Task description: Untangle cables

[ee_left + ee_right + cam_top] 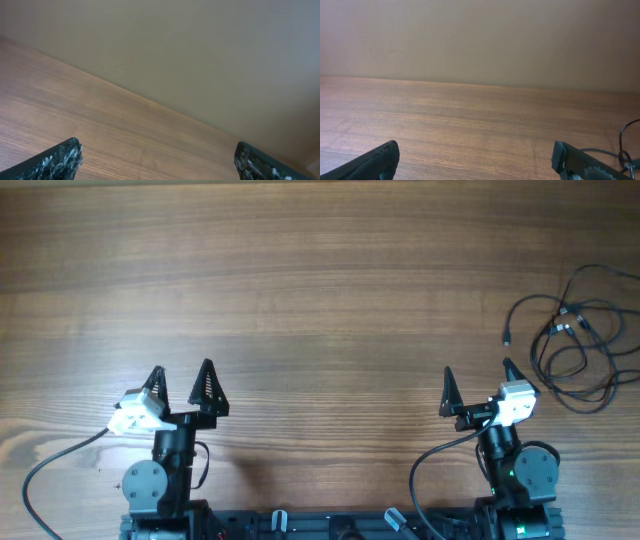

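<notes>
At the 6 o'clock edge of the overhead view sit the 2 arm bases (160, 485), one at 7 o'clock and one at 5. Just beyond them, the left gripper (181, 367) and right gripper (477, 367) point toward 12 o'clock over the wooden table (320, 290). Both have their jaws spread wide with nothing between them.

Each wrist view agrees, showing 2 dark fingers (55, 162) at the bottom corners with bare wood between.

Farther out, at about 2 o'clock from the table's centre, lie the cables (566, 322). They are a loose bunch of thin black loops with small plugs, close to the right gripper.

The right wrist view catches only a short stretch of them at its 4 o'clock edge. The left wrist view shows only wood and a beige wall (200, 50), which the overhead view does not show.
</notes>
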Available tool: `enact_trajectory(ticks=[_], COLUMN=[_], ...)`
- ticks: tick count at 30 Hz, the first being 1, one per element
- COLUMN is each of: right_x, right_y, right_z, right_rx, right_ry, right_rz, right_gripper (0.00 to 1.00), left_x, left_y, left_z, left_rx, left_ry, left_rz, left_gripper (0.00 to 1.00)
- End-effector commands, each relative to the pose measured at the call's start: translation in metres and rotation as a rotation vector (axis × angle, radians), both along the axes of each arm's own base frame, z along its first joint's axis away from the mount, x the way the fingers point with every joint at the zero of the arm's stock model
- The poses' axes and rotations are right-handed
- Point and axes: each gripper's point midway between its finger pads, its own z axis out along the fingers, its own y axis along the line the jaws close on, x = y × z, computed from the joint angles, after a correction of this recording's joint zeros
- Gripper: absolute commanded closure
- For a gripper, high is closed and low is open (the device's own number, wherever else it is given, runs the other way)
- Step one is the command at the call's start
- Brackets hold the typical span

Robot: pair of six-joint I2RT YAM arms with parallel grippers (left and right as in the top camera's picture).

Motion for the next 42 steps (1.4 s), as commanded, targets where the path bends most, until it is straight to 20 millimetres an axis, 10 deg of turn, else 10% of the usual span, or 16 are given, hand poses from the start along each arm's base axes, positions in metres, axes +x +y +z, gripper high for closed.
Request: enact_trajectory(ticks=[1,10,20,42], right_x=[0.000,0.000,0.000,0.000], right_y=[0.000,0.000,0.000,0.000], right_z=[0.002,0.002,0.002,0.002], right_rx=[-0.016,-0.017,-0.017,-0.017], right_ry=[-0.011,-0.011,-0.012,-0.011], right_rz=[0.005,0.005,0.005,0.005], right_gripper=[0.00,0.00,0.00,0.00], left_x=[0.002,0.001,0.002,-0.004], left_y=[-0.007,-0.010,-0.018,-0.050], left_z=[-0.005,0.004,-0.046,-0.044], left_rx=[0.103,0.353,0.414,0.470], left_ry=[-0.049,-0.098,0.090,0.043], left_rz=[-0.040,-0.025,-0.112,-0.265], left_gripper=[0.00,0.00,0.00,0.00])
